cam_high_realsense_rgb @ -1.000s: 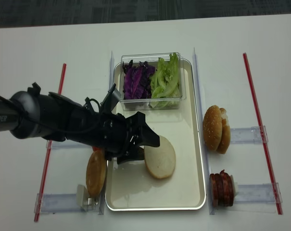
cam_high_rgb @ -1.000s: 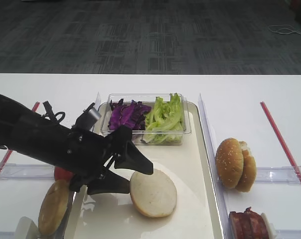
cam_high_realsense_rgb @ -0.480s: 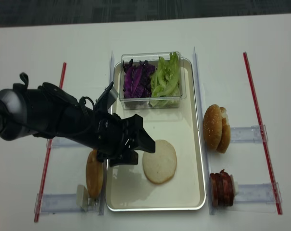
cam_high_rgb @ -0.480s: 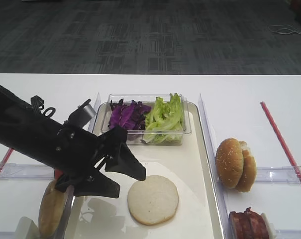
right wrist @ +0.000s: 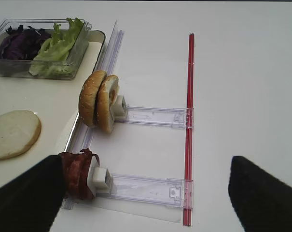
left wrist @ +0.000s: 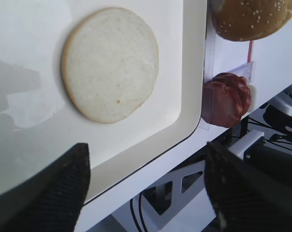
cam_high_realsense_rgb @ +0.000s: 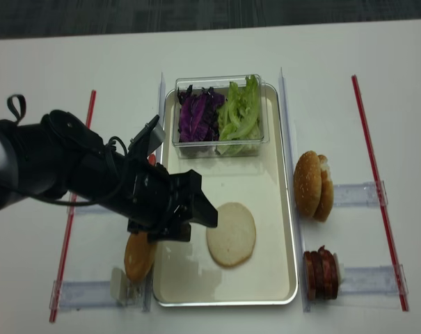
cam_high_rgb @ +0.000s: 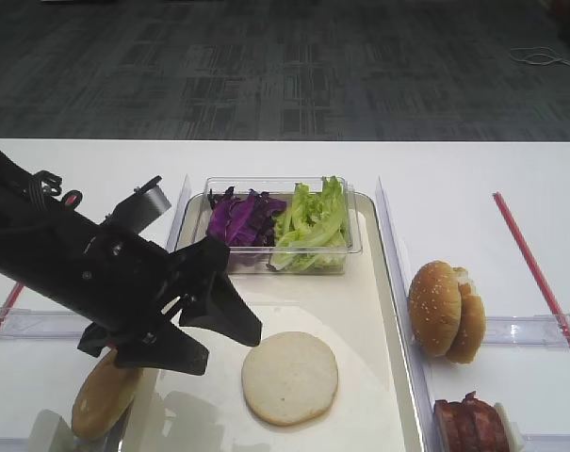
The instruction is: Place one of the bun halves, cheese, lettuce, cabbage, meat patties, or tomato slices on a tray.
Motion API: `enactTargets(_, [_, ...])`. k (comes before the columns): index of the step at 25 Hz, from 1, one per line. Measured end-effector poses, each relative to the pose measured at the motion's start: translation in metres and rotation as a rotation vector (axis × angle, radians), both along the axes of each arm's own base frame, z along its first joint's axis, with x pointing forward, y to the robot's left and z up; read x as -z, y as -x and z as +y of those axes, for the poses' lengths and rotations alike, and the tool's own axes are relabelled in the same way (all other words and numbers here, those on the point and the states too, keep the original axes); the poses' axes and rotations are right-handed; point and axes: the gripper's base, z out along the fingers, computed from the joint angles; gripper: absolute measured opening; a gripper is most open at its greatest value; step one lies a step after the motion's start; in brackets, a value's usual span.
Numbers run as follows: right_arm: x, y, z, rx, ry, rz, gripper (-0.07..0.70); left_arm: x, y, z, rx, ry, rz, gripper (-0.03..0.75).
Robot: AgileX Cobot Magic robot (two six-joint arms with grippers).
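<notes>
A plain bun half (cam_high_rgb: 290, 377) (cam_high_realsense_rgb: 231, 234) lies flat, pale cut face up, on the cream tray (cam_high_rgb: 365, 282) (cam_high_realsense_rgb: 269, 184). My left gripper (cam_high_rgb: 230, 350) (cam_high_realsense_rgb: 200, 228) hangs open just left of it, not touching it. The left wrist view shows the bun half (left wrist: 110, 63) beyond the spread fingers (left wrist: 54, 186). Purple cabbage (cam_high_rgb: 239, 218) and green lettuce (cam_high_rgb: 313, 221) fill a clear box at the tray's far end. Meat patties (cam_high_rgb: 468, 424) (right wrist: 78, 174) stand in a rack to the right. My right gripper (right wrist: 146, 198) is open, short of that rack. Cheese and tomato slices are hidden.
Sesame-seeded buns (cam_high_rgb: 445, 311) (right wrist: 98, 101) stand on edge in a clear rack right of the tray. Another plain bun (cam_high_rgb: 101, 400) (cam_high_realsense_rgb: 138, 255) sits in a rack left of the tray, under my left arm. Red strips (cam_high_realsense_rgb: 369, 167) line the table's sides.
The bun half went from tilted against the left gripper's fingers to lying flat on the tray. The left gripper, still open, drew back to the left.
</notes>
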Motion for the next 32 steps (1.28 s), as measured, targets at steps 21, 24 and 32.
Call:
enactTargets(21, [0.0, 0.0, 0.0, 0.0, 0.0, 0.0, 0.674, -0.045, 0.032, 0.025, 0.03, -0.169, -0.077, 0.505])
enactTargets(24, [0.0, 0.0, 0.0, 0.0, 0.0, 0.0, 0.674, -0.048, 0.037, 0.029, 0.047, -0.2, -0.079, 0.505])
enactTargets(32, [0.0, 0.0, 0.0, 0.0, 0.0, 0.0, 0.674, -0.053, 0.048, 0.045, 0.092, -0.35, -0.101, 0.505])
